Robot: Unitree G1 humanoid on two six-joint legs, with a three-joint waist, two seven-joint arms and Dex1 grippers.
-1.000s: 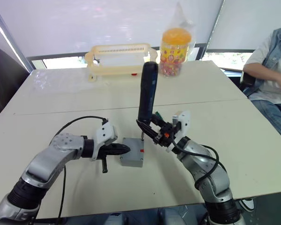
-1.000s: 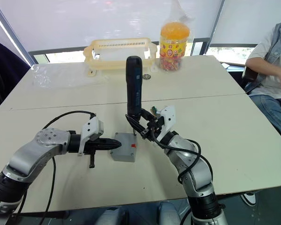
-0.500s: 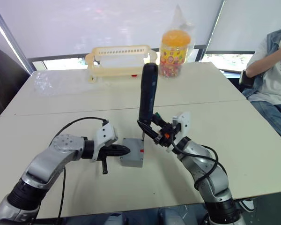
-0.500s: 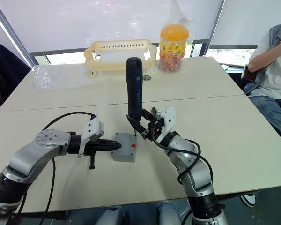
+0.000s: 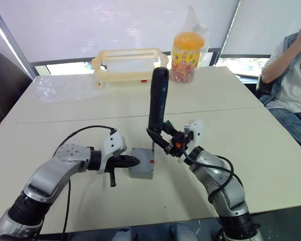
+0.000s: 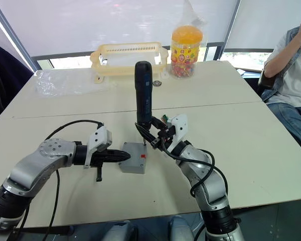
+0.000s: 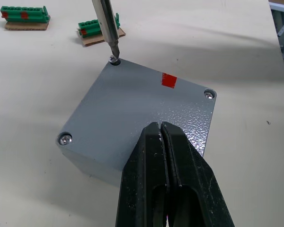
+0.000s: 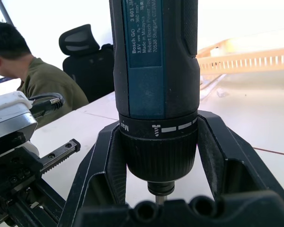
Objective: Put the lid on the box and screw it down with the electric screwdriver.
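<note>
You are seeing almost nothing shifting since a second ago — the right gripper (image 6: 149, 138), clenched on the electric screwdriver (image 6: 143, 93), is keeping its bit in the screw at the lid's (image 7: 137, 109) twelve o'clock corner while the left gripper (image 7: 162, 142), jaws pressed together and empty, is staying pressed on the six o'clock edge, so you are likely mid-drive.

Bare table (image 6: 271, 150) right of box (image 6: 133, 157)

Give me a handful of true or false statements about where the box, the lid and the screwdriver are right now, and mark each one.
1. The lid is already on the box. True.
2. The right gripper holds the electric screwdriver upright. True.
3. The screwdriver's bit rests on the red mark on the lid. False: it sits on a corner screw.
4. The left gripper has its jaws wide open around the box. False: the jaws are shut, their tip at the box's edge.
5. The yellow basket stands right beside the box. False: it is at the far side of the table.
</note>
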